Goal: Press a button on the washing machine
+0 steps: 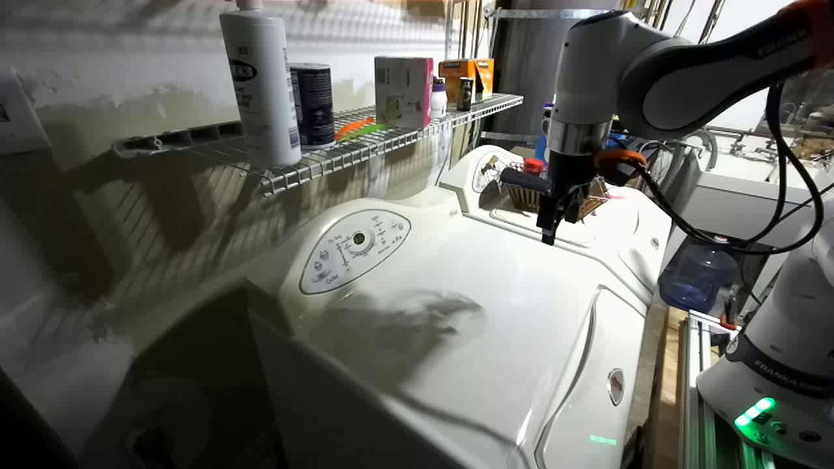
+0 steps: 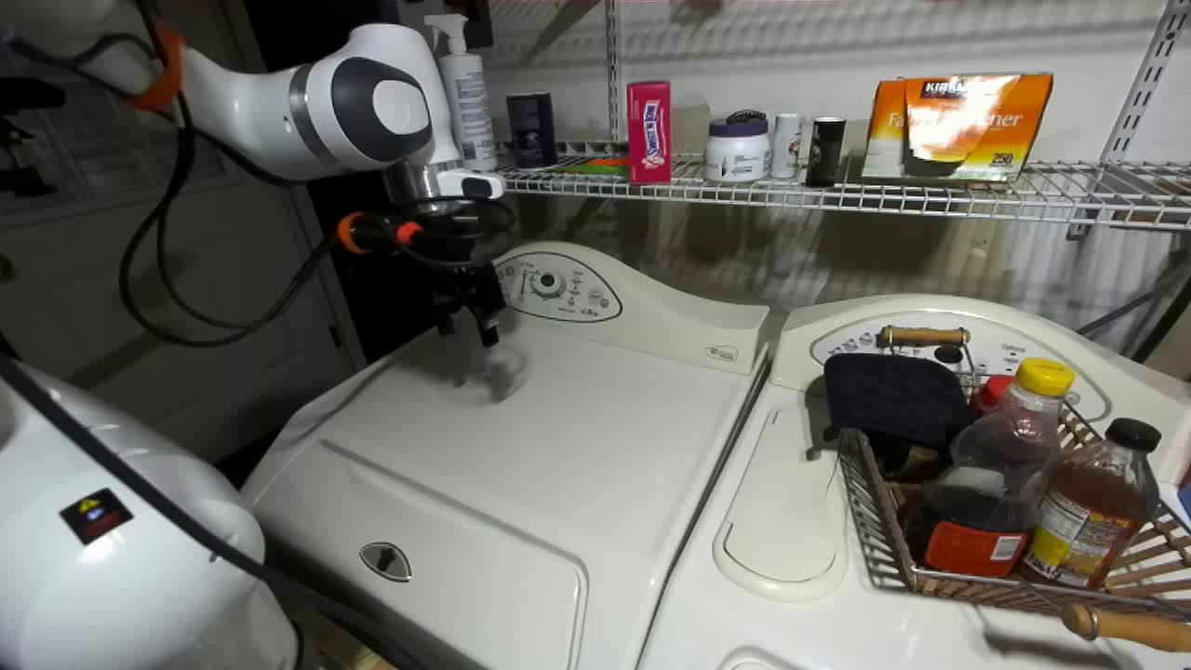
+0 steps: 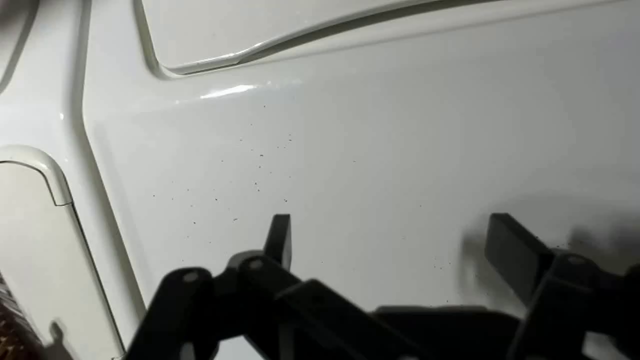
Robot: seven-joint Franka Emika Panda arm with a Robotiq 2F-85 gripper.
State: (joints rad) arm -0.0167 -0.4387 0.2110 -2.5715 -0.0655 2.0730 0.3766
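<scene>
Claw: our gripper [image 3: 391, 218] hangs spread wide, nothing grasped; we should bring it together into one firm tip | Below: washing machine [image 1: 495, 306], not touching | Beyond: its control panel [image 1: 355, 259] at the rear; we should press squarely, lightly, keeping off the wire shelf [image 2: 707, 193].

Tons of open room over the washing machine [image 2: 595, 409], and a free lane from the hand [image 3: 392, 240] across to the oval control panel [image 1: 355, 251]. Watch the wire shelf [image 2: 782, 194] above that panel though, plus the basket [image 2: 879, 521] of bottles [image 2: 991, 507] crowding the next machine [image 2: 865, 623] over.
</scene>
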